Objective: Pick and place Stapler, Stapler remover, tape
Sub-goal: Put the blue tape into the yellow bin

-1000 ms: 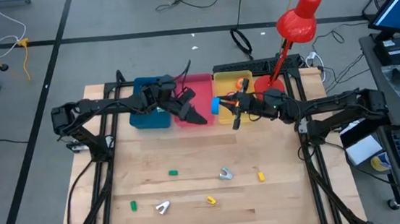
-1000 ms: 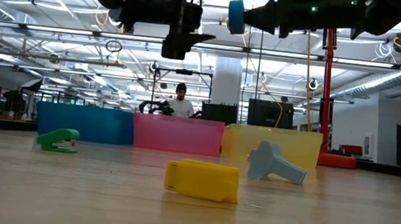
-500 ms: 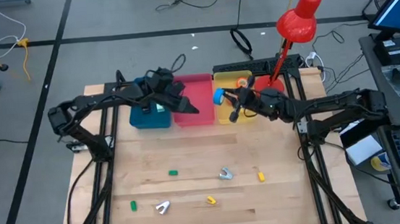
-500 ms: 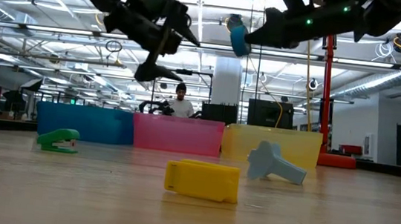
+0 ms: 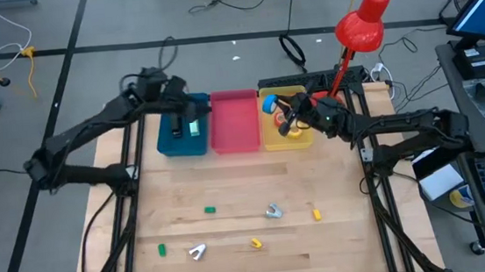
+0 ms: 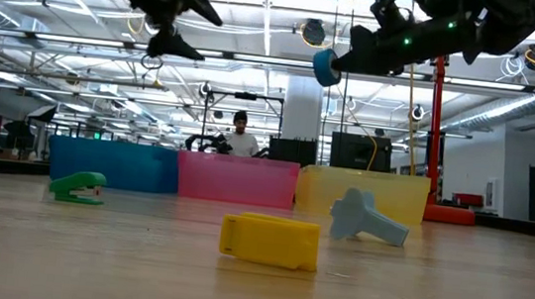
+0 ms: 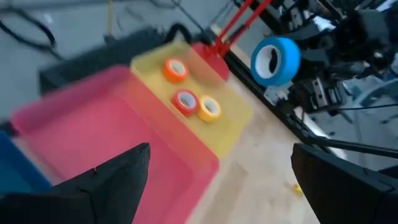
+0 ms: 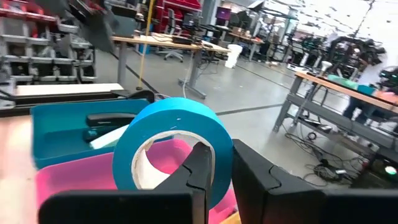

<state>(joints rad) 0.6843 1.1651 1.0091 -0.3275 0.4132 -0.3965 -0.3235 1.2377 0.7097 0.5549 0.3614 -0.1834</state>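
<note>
My right gripper [image 5: 278,115] is shut on a blue tape roll [image 5: 269,105], in the air above the yellow bin [image 5: 300,135]. The low view shows the roll [image 6: 327,66] high over the table. My left gripper [image 5: 184,116] hangs open above the blue bin [image 5: 168,141], holding nothing. Its wrist view looks across the pink bin [image 7: 93,143] to the blue tape roll [image 7: 275,59]. On the table lie a green stapler [image 5: 209,210], a yellow stapler [image 5: 255,241] and a grey staple remover [image 5: 273,211]. My right gripper holds the blue roll by its wall [image 8: 214,152]. One finger [image 8: 199,168] stands in the roll's hole and the other finger [image 8: 249,174] outside it. The roll is lifted clear and stands on edge, above the bins.
Orange, red and yellow tape rolls [image 7: 185,99] lie in the yellow bin. A black stapler [image 8: 115,118] lies in the blue bin. A second green piece [image 5: 161,247], a white remover [image 5: 198,251] and a yellow piece [image 5: 316,213] lie near the table's near edge. A red lamp [image 5: 360,20] stands far right.
My left gripper has swung from over the pink bin toward the table's left and far edge, and now stands over the blue bin. My right gripper has carried the blue roll toward the far edge, from the pink-yellow border to above the yellow bin.
</note>
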